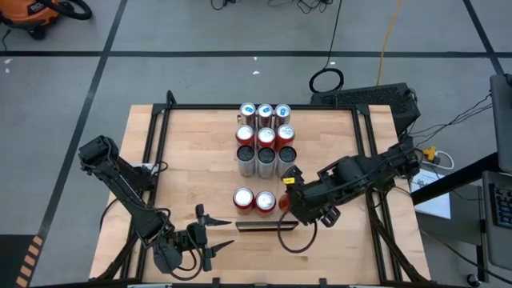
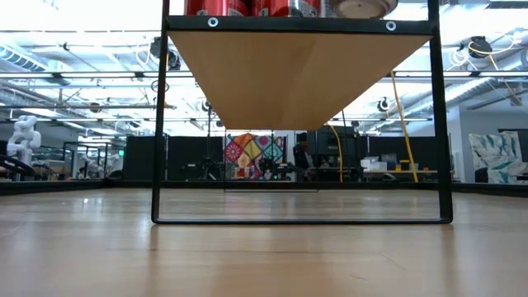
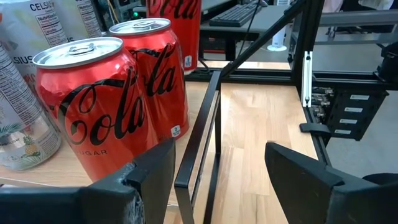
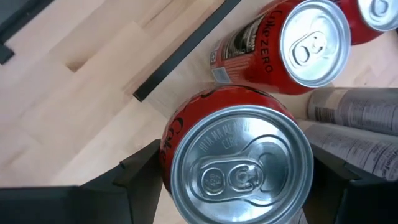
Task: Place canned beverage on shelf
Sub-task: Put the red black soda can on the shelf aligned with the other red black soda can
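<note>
We see right gripper (image 4: 233,177) clamped round red cola can (image 4: 239,163), can upright between its fingers at shelf (image 1: 253,174) near edge, beside second red can (image 4: 292,46). Left gripper (image 1: 210,234) open, near table front edge.

Overhead, table-level and two close wrist cameras share the shelf (image 1: 264,160).

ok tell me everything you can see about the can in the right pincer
The red can is a Coca-Cola type, with a silver metal top and an unopened pull tab. It stands upright between the dark fingers of the right pincer, which flank both of its sides. It is held just above the front end of the shelf, next to another red can and beside pale printed cans.
</note>
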Robot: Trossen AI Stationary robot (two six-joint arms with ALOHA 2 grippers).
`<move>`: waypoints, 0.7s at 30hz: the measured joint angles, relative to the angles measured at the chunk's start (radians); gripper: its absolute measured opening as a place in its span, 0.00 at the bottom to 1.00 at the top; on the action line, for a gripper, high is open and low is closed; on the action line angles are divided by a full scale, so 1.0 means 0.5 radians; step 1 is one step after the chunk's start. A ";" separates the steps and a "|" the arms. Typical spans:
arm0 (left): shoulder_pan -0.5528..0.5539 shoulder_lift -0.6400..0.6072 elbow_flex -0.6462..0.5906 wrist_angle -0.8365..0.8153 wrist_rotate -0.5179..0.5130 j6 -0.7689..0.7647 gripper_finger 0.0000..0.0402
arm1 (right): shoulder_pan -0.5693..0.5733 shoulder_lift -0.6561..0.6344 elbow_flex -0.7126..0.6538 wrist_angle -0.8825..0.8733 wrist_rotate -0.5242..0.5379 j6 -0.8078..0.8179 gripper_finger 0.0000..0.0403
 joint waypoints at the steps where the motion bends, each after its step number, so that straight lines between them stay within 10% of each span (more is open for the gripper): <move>1: 0.000 0.000 0.001 0.001 0.000 0.000 0.62 | -0.002 0.008 -0.001 0.000 -0.002 -0.011 0.65; 21: 0.000 0.000 0.000 0.001 0.000 0.002 0.62 | -0.122 0.126 -0.002 0.014 -0.182 -0.098 0.65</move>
